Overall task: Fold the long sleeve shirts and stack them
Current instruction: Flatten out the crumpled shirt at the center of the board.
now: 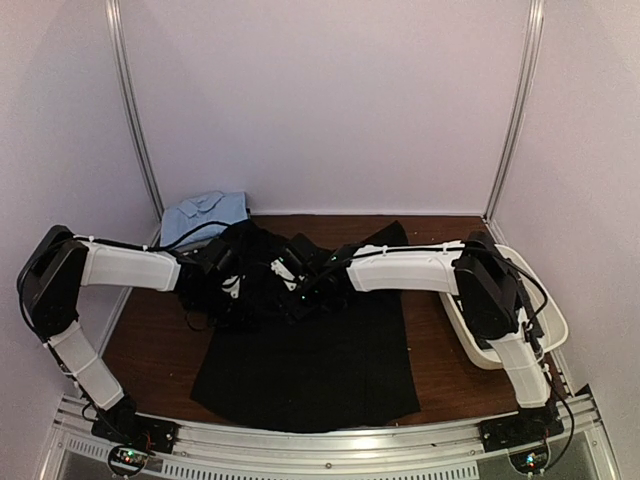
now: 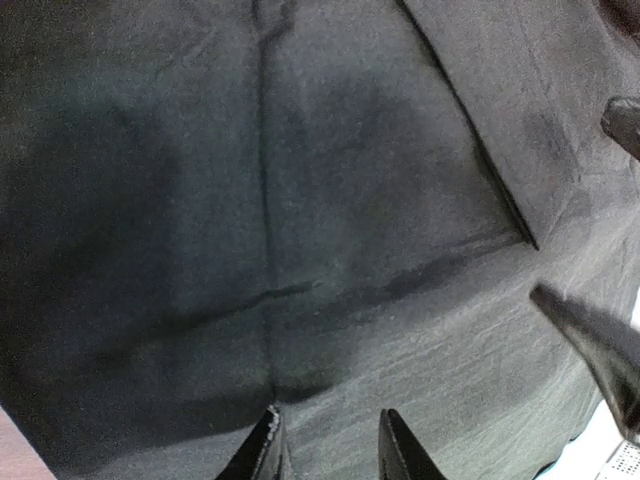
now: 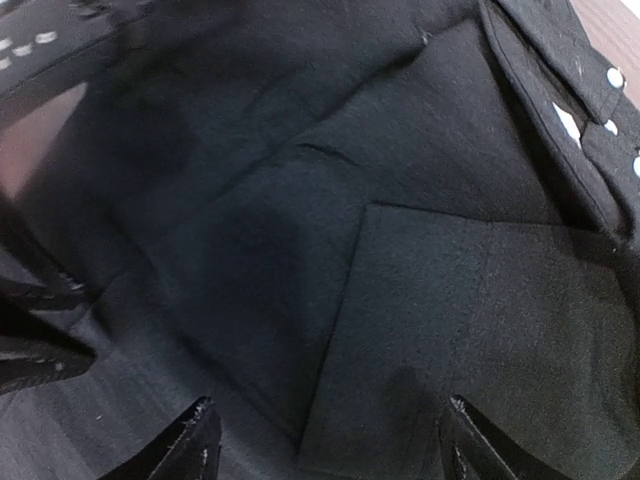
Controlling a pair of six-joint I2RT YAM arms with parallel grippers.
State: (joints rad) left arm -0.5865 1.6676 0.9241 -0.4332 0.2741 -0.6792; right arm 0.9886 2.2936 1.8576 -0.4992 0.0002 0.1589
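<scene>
A plain black long sleeve shirt [image 1: 310, 350] lies spread on the brown table [image 1: 150, 340], with its upper part bunched under both grippers. My left gripper [image 1: 236, 283] hovers over the shirt's upper left; in the left wrist view it [image 2: 330, 445] is open just above flat dark cloth [image 2: 300, 200] and holds nothing. My right gripper [image 1: 298, 280] is over the shirt's upper middle; in the right wrist view it [image 3: 330, 435] is wide open above a folded flap [image 3: 450, 300], near the placket with small white buttons [image 3: 610, 78]. I see no dotted shirt.
A folded light blue shirt [image 1: 205, 215] lies at the back left corner. A white basket [image 1: 545, 320] stands at the right edge, partly behind the right arm. The enclosure walls close in the back and sides. The right gripper's fingers [image 2: 590, 340] show in the left wrist view.
</scene>
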